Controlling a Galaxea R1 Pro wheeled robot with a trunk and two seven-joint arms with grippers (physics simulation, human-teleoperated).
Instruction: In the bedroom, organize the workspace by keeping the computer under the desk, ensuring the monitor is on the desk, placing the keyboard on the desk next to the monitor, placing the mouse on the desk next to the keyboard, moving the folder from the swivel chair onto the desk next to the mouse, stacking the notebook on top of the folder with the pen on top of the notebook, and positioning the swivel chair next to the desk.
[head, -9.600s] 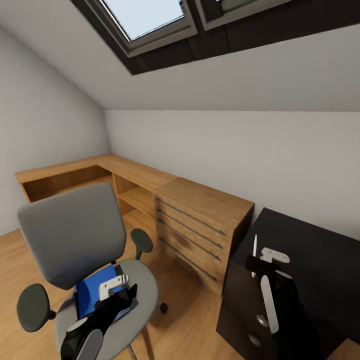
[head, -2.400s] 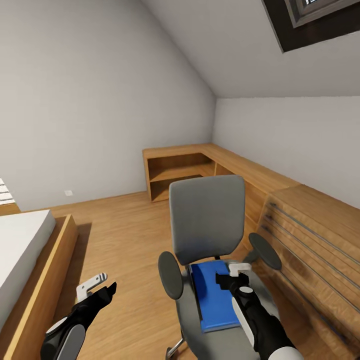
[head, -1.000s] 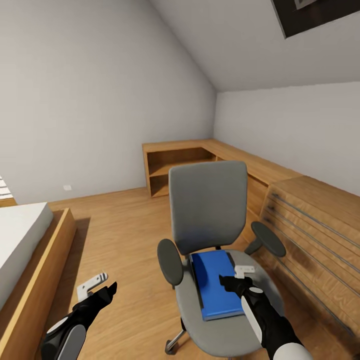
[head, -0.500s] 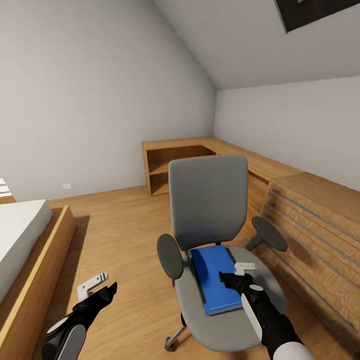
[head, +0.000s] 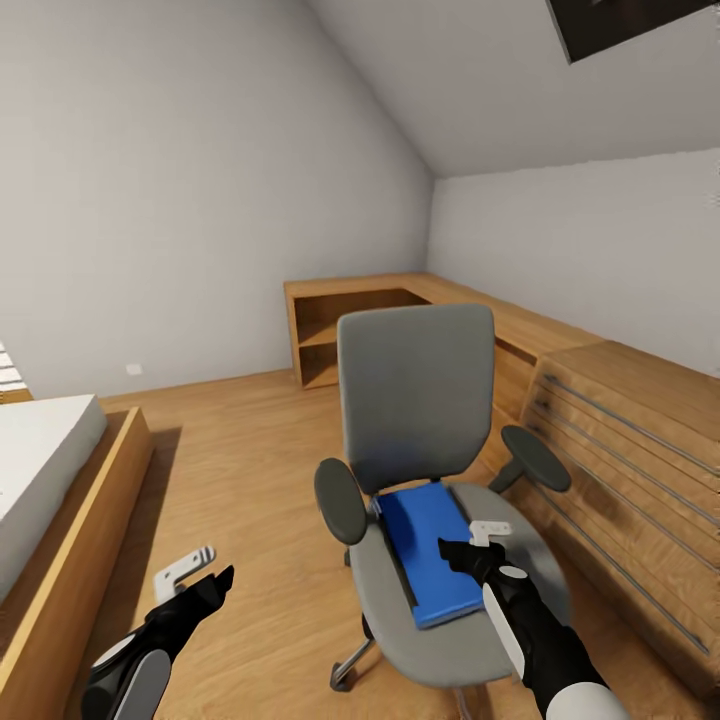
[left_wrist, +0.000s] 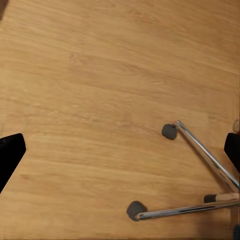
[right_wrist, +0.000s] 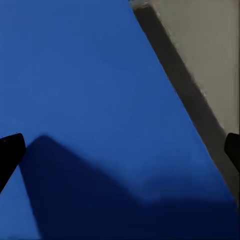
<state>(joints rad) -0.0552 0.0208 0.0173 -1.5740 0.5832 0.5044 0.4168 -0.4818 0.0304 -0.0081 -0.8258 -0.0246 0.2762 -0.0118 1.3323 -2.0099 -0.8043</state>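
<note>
The swivel chair (head: 415, 390) stands mid-room, grey back towards the wall. The blue folder (head: 425, 555) lies flat on its seat (head: 470, 640). My right gripper (head: 470, 543) hovers open just above the folder's right edge. In the right wrist view the folder (right_wrist: 90, 100) spreads close below the right gripper (right_wrist: 120, 155), with grey seat (right_wrist: 210, 45) beside it. My left gripper (head: 200, 575) hangs open over the bare floor left of the chair. In the left wrist view the chair's chrome legs (left_wrist: 205, 155) and castors lie below the left gripper (left_wrist: 120, 150). Desk, computer, monitor, keyboard, mouse, notebook and pen are out of view.
A wooden drawer unit (head: 630, 450) stands close to the chair's right. A low wooden shelf (head: 350, 330) runs along the far corner. A bed with a wooden frame (head: 70, 540) is at the left. Wooden floor (head: 240, 470) lies between bed and chair.
Since 9.6 s ago the view has swung left, away from the black desk, and the chair sits centred. Then my left gripper was over the folder; now the right one is.
</note>
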